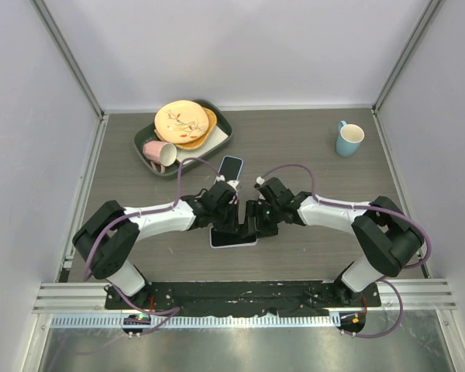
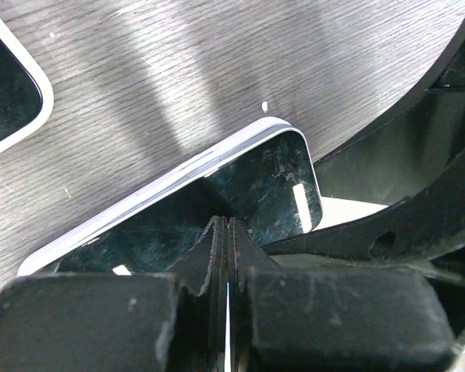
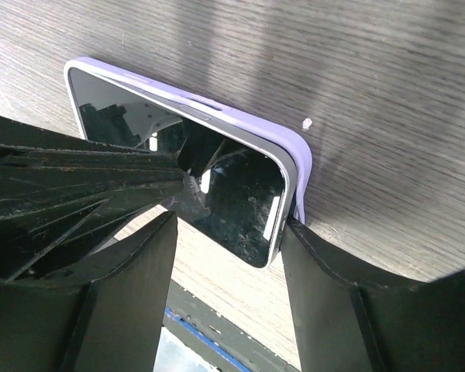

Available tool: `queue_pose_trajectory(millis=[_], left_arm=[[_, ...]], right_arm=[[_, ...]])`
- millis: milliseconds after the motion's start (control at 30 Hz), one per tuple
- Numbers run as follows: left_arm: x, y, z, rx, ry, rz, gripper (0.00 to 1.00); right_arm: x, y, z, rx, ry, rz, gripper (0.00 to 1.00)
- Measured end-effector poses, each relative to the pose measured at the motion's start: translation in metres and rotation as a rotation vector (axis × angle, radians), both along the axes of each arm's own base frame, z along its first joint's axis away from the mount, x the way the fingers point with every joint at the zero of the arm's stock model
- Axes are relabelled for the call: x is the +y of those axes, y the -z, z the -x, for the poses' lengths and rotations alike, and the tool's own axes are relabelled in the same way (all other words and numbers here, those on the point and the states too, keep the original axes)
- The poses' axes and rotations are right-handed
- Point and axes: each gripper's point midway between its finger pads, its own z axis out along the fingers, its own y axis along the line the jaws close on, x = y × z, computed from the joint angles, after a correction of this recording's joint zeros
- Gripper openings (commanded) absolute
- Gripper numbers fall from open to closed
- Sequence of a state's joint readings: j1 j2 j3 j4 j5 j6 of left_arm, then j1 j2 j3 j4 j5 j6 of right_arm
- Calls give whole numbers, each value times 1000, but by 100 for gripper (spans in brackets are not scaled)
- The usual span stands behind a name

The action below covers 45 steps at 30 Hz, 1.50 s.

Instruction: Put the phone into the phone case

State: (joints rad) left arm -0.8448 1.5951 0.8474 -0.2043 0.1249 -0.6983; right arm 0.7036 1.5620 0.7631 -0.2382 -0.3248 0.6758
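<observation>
A dark-screened phone (image 3: 217,182) with a silver rim lies in a lavender phone case (image 3: 294,147) on the table, between the two arms in the top view (image 1: 232,239). At the corner nearest the right wrist camera the case lip hangs below the phone's rim. My left gripper (image 2: 226,232) is shut and its tips rest on the phone's screen (image 2: 271,186). My right gripper (image 3: 229,256) is open and straddles the phone's corner, its right finger (image 3: 333,271) touching the case edge. In the top view both grippers (image 1: 236,221) (image 1: 254,223) meet over the phone.
A second dark slab with a white rim (image 1: 230,167) lies just beyond the grippers, also in the left wrist view (image 2: 8,101). A green tray (image 1: 223,141) with plates and a pink cup (image 1: 159,152) is at the back left. A blue mug (image 1: 349,139) stands at the back right.
</observation>
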Motion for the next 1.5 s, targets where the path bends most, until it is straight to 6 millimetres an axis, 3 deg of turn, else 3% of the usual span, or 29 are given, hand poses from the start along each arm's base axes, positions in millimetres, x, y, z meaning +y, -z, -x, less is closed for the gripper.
queue_pose_trajectory(millis=[167, 267, 333, 367, 500, 600, 767, 833, 1067, 1300, 1500], left_arm=[[2, 1, -2, -11, -7, -11, 0], [2, 1, -2, -12, -9, -13, 0], [2, 1, -2, -12, -9, -13, 0], [2, 1, -3, -12, -9, -14, 0], [2, 1, -3, -12, -9, -14, 0], [2, 1, -3, -13, -9, -14, 0], [2, 1, -3, -13, -9, -14, 0], [2, 1, -3, -13, -9, -14, 0], [3, 1, -3, -15, -11, -15, 0], [5, 1, -3, -17, -14, -21, 0], [6, 2, -2, -17, -12, -29, 0]], right_arm=[[-7, -1, -2, -50, -5, 73, 61], [-41, 4, -5, -92, 42, 209, 60], [-60, 0, -8, -131, 69, 277, 60], [-81, -10, -10, -189, 99, 341, 59], [-86, -21, -12, -237, 111, 329, 59], [-80, -25, -9, -250, 103, 277, 59], [-58, -4, 11, -158, 45, 153, 58], [-49, 3, 19, -112, 33, 96, 53], [-12, 3, 15, -62, 17, -86, 37], [-13, 8, 15, -13, 30, -99, 29], [-14, 15, 14, 66, -15, 11, 27]])
